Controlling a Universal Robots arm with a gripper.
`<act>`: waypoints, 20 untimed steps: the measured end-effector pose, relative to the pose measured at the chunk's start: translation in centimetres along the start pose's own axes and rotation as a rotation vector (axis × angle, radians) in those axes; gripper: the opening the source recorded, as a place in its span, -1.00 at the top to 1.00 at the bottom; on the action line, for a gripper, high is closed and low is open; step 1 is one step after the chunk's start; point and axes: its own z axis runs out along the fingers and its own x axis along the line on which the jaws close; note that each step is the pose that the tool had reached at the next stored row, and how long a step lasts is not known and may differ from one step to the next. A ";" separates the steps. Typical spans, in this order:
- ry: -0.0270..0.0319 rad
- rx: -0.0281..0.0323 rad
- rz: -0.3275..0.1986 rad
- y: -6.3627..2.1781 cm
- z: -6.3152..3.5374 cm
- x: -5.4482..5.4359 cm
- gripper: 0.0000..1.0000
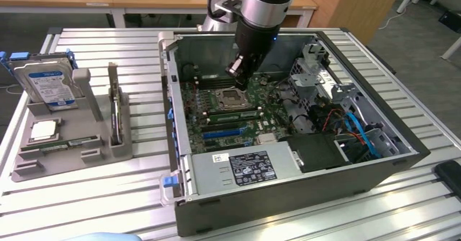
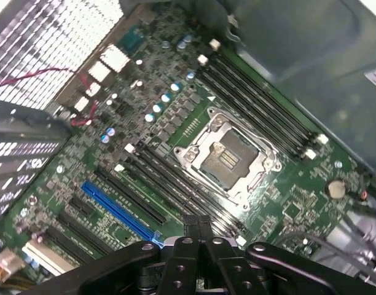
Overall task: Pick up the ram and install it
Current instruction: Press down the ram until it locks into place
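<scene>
Two fingertips of the gripper (image 2: 198,222) sit pressed together with nothing visible between them, so it holds no stick. They hang low inside the open computer case (image 1: 288,195), right over the bank of dark memory slots (image 2: 169,181) that runs alongside the empty processor socket (image 2: 228,157). Whether a stick already stands in the slot under the tips I cannot tell.

If this is a press-down, I judge it wants a push straight along the slot's line, never skewed toward the socket, with the end latches (image 2: 129,148) watched for closing. A closed tip bears on a small spot, so a tilted stick is the risk.

One ram (image 1: 68,143) lies flat in the grey tray (image 1: 108,153) on the exterior view's left, outside the case, below the hard drive (image 1: 52,87).
</scene>
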 end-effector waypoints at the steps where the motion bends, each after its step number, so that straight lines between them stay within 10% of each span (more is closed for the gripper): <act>1: -0.0008 0.0007 0.015 0.00 0.00 0.0 0.80; 20: -0.0173 0.0127 0.307 0.00 -0.01 0.0 0.80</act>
